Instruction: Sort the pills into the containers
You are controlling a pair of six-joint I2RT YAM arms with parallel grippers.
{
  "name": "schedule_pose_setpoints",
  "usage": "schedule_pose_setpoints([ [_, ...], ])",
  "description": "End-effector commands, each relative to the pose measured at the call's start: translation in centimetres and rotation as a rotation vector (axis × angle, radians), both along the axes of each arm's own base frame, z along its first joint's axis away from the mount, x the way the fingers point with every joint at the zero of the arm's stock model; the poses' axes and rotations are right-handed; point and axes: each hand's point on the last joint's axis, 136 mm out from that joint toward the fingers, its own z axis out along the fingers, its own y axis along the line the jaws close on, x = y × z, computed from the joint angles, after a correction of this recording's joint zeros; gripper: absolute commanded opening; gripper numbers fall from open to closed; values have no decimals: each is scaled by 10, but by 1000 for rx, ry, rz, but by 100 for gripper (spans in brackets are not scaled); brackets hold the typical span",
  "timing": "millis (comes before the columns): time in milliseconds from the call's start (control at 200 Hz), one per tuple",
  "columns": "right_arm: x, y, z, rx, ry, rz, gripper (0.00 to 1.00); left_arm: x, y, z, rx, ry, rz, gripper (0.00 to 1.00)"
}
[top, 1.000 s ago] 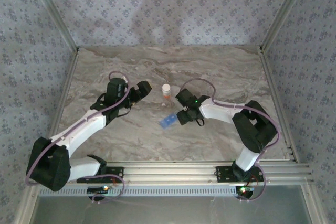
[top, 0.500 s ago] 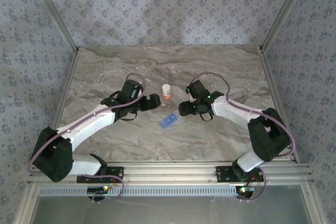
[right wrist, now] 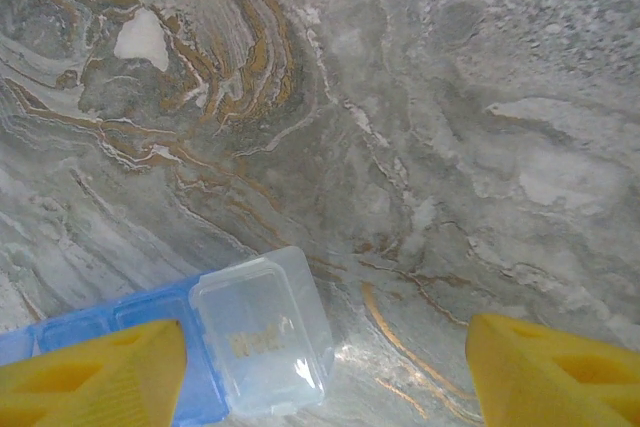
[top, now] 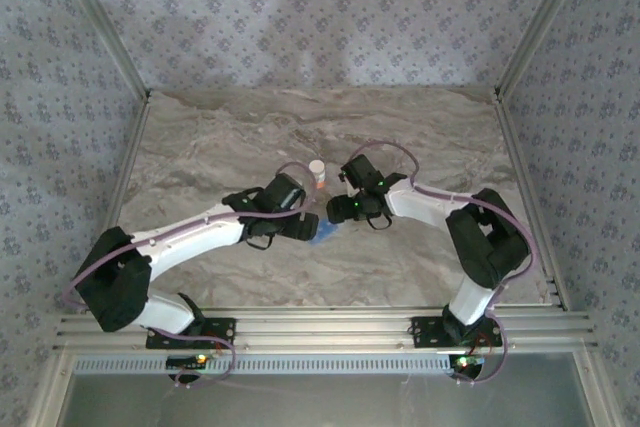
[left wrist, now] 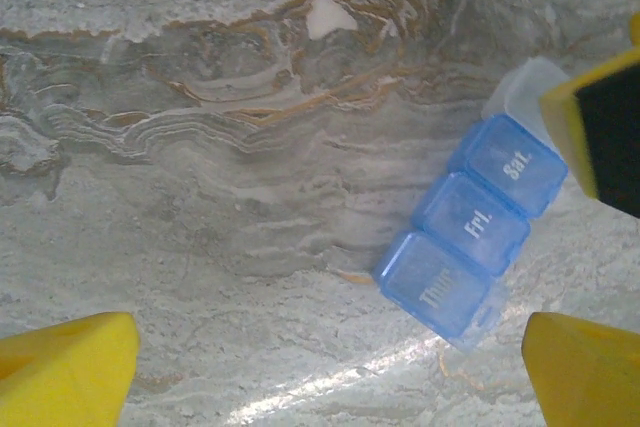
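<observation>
Pill box [left wrist: 468,239], a short translucent blue strip, lies flat on the marbled table [top: 200,137] about halfway back, right between the two grippers.

Closest to me, both arm bases are bolted to the metal rail [top: 400,325] along the near edge. From there the left arm runs low across the table toward the middle, and the right arm bends in from the other side.

The left gripper [left wrist: 322,372] hangs over the table with its yellow fingertips [left wrist: 60,372] spread wide and nothing between them. The box lies ahead of it, off toward its right fingertip, with lids marked Thu, Fri and Sat.

The right gripper [right wrist: 320,372] faces it from the opposite end, also with its fingers apart and clamping nothing. A clear, colourless end piece [right wrist: 262,339] of the strip lies between them, close to one yellow fingertip [right wrist: 95,372]. From the left wrist, one of its fingers [left wrist: 600,127] overlaps the Sat end; whether it touches I cannot tell.

Just beyond the box stands a small white-and-orange bottle [top: 317,174], upright. Behind everything is the patterned back wall [top: 320,17].
</observation>
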Motion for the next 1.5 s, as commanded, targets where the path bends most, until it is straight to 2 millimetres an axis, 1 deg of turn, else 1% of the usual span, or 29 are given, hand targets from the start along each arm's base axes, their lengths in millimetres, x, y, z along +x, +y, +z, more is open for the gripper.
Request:
schedule_pose_setpoints([
  [0,1,6,0,14,11,-7,76,0,-2,7,53,-43,-47,98],
  [95,-1,6,-4,11,22,-6,76,-4,-6,7,69,-60,-76,98],
  [245,-3,6,-11,5,38,-8,76,-13,-18,8,76,-78,-140,98],
  [470,-7,4,-17,1,50,-11,75,-17,-24,-5,111,-66,-174,98],
  [805,-9,1,-20,-2,51,-18,75,-11,-26,-23,165,-57,-177,98],
  [1074,-10,0,-21,-4,50,-20,75,-3,-26,-31,205,-69,-159,98],
  [1319,-11,1,-22,-3,53,-19,74,6,-25,-27,230,-96,-145,98],
  [1499,-11,0,-25,-5,57,-19,73,14,-18,-27,241,-96,-121,98],
])
